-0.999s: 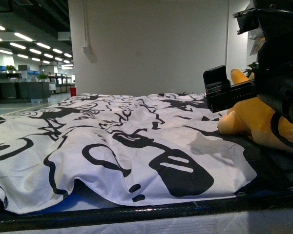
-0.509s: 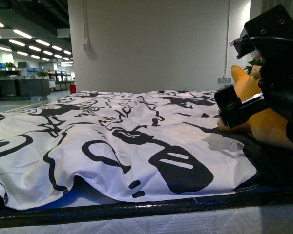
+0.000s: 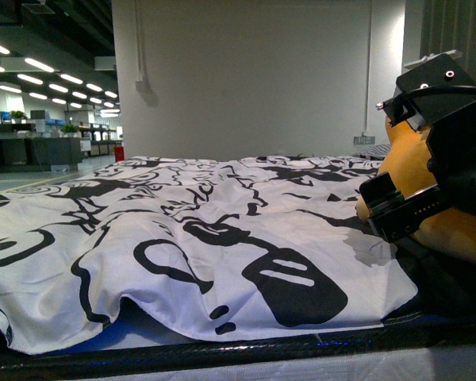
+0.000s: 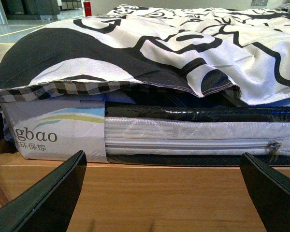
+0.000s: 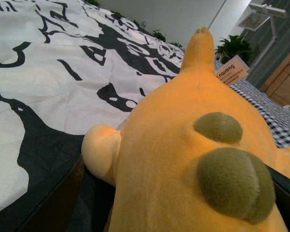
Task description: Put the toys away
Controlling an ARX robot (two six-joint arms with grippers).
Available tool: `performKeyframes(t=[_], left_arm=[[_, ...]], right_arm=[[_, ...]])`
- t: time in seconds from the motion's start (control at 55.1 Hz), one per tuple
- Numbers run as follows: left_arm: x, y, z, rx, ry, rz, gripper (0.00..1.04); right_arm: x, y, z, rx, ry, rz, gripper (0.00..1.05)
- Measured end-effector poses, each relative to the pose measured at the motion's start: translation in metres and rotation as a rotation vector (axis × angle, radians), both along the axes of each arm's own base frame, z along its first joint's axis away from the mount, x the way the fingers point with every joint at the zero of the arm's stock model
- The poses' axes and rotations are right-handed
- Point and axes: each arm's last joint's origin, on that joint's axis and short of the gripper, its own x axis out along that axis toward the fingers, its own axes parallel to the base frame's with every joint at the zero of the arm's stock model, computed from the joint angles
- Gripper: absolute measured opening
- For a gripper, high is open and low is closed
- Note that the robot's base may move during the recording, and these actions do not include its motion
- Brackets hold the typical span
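Since it was fuzzy stuffed fabric, the orange-yellow plush animal (image 5: pixel 183 145) with olive-brown spots would probably have been light and squashy. It looked likely to sag in a grip rather than slip, and had nothing on it to break. The thick spotted body seemed the best place to take hold, since the narrow pointed end and the small rounded stub would most likely fold or pull free.

It sat at the far right of the bed (image 3: pixel 222 345), on the black-and-white printed sheet (image 3: pixel 182 238). In the front view its rounded stub touched the sheet while the bulk of the body stood higher.

The right claw (image 5: pixel 178 166) was around that body. One dark finger showed on each side in the wrist view, wide apart, with the plush filling most of the gap between them and pressed up against the nearer finger. By my judgement it was still open around the toy's bulk, not yet pinching it. The fingers' reach on the far side was hidden.

The left claw (image 4: pixel 163 155) was well apart from the toy, low at the side of the bed and facing the zipped mattress edge (image 4: pixel 183 142), its fingers spread with nothing between them.
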Motion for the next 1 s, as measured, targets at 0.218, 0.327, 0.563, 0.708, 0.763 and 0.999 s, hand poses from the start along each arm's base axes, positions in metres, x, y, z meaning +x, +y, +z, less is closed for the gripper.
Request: performKeyframes(t=[0.218, 0.327, 0.563, 0.708, 0.763, 0.999], left_arm=[[0.0, 0.0, 0.0, 0.0, 0.0, 0.0, 0.98], [0.0, 0.0, 0.0, 0.0, 0.0, 0.0, 0.98], [0.0, 0.0, 0.0, 0.0, 0.0, 0.0, 0.98], [0.0, 0.0, 0.0, 0.0, 0.0, 0.0, 0.98], [0.0, 0.0, 0.0, 0.0, 0.0, 0.0, 0.98], [0.0, 0.0, 0.0, 0.0, 0.0, 0.0, 0.98]], right_arm=[[-0.002, -0.001, 0.004, 0.009, -0.014, -0.008, 0.93], [-0.002, -0.001, 0.005, 0.01, -0.025, -0.006, 0.75], [-0.007, -0.003, 0.003, 0.005, -0.033, -0.002, 0.28], [-0.011, -0.007, 0.008, 0.013, -0.042, 0.014, 0.1], [-0.014, -0.009, 0.013, 0.029, -0.048, 0.026, 0.08], [-0.038, -0.022, 0.049, 0.179, -0.112, 0.209, 0.07]])
